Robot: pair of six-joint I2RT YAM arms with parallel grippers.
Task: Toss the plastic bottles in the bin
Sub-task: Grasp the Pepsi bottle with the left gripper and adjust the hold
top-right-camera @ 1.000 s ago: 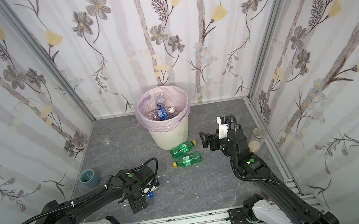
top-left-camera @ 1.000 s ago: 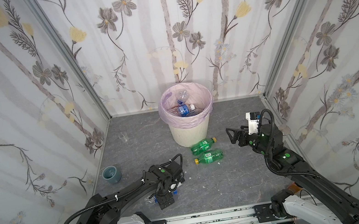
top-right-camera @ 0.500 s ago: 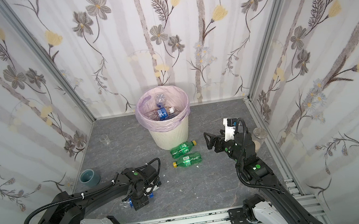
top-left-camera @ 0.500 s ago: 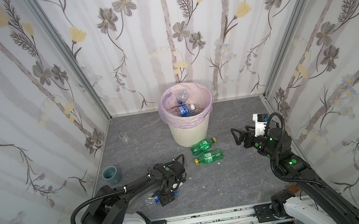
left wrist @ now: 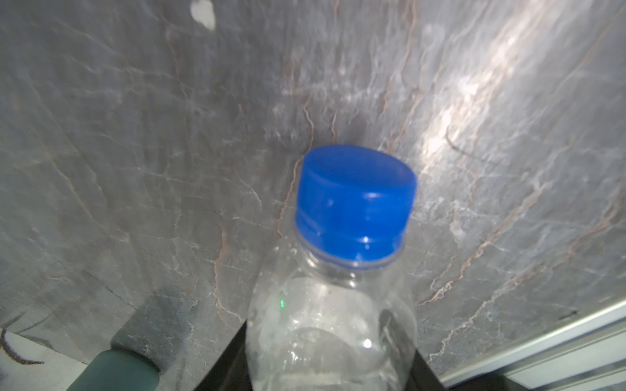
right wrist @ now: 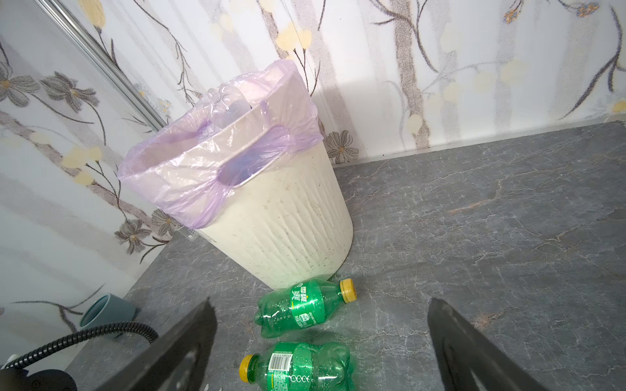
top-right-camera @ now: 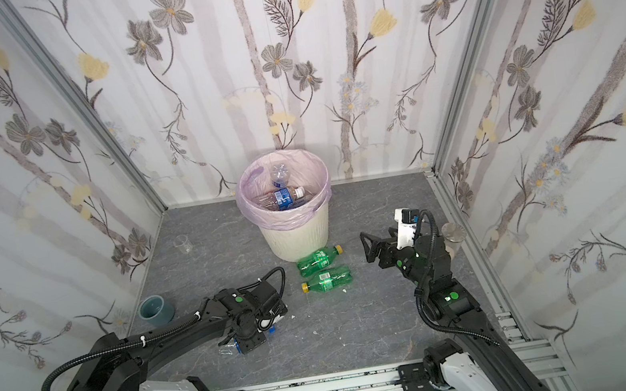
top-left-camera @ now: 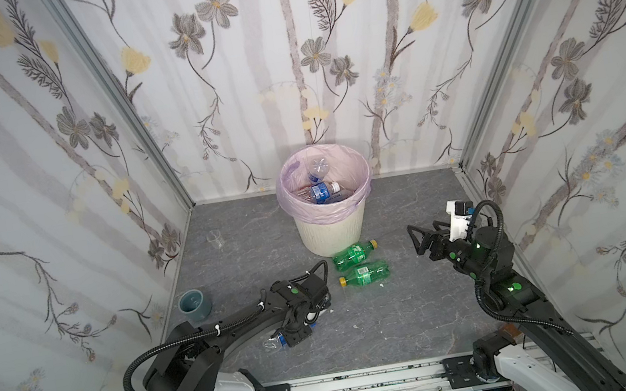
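My left gripper (top-left-camera: 296,332) (left wrist: 330,362) is low over the grey floor, shut on a clear plastic bottle with a blue cap (left wrist: 354,206) (top-left-camera: 273,342); its dark jaws press both sides of the body. Two green plastic bottles with yellow caps (top-left-camera: 353,252) (top-left-camera: 364,273) (right wrist: 301,311) (right wrist: 299,369) lie side by side just in front of the bin. The bin (top-left-camera: 329,234) (right wrist: 288,233) is cream, ribbed and pink-lined, with several clear bottles (top-left-camera: 320,192) inside. My right gripper (top-left-camera: 418,236) (right wrist: 320,304) hangs open right of the green bottles, holding nothing.
A grey-blue cup (top-left-camera: 194,305) stands near the left wall and a small clear cup (top-left-camera: 215,239) farther back. A round metal lid (top-right-camera: 453,232) sits by the right wall. Flowered walls close in three sides; a metal rail (top-left-camera: 356,383) runs along the front.
My left gripper has closed on the clear blue-capped bottle on the floor. My right arm has drawn back to the right and a little nearer, still open.
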